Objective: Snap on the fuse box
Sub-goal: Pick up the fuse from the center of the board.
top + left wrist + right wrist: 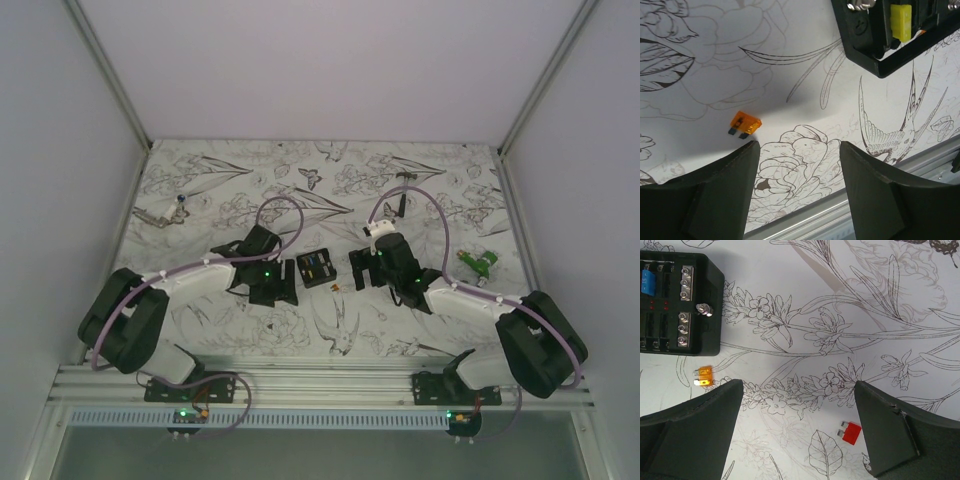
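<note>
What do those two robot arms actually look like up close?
Both the left arm and right arm mix bulky black joints with white links. A pale purple cable loops along each, and small green lights glow on them. The left gripper and right gripper each end in two dark, wedge-shaped fingers.

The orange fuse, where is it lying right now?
The orange fuse lies loose on the flower-print table, mid-table in the top view, just off the near edge of the black fuse box and not touching it.
</note>
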{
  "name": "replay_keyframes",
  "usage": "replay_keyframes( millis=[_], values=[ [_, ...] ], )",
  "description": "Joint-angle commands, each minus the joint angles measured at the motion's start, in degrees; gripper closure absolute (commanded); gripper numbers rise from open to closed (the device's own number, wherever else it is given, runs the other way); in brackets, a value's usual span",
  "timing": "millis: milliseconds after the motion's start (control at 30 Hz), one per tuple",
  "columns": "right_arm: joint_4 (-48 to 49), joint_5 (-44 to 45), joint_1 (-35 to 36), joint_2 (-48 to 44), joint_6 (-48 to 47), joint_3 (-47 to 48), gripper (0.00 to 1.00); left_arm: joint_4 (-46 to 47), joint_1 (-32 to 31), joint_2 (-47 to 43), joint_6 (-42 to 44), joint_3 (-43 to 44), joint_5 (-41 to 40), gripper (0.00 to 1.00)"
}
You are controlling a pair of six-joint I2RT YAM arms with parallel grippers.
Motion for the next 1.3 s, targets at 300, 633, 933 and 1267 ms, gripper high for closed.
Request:
replay_keyframes(
  millis=[300,633,933,1267],
  values=[
    [2.0,-0.7,-0.4,-0.5,-0.2,-0.4,0.0,-11.2,-3.8,-6.8,5.7,0.9,-13.7,0.36],
    [2.4,-1.1,-0.5,-0.7,-0.1,-0.8,0.01,-10.8,-4.2,-2.0,21.4,5.6,-17.7,0.46],
    [2.6,-1.3,-0.5,-0.9,0.0,-0.9,0.01,-10.7,-6.1,4.4,24.1,8.3,-18.6,0.52],
    [2.7,-1.8,-0.4,-0.7,0.0,-0.8,0.01,-10.7,-6.1,8.2,24.0,9.3,-16.6,0.57]
  ],
)
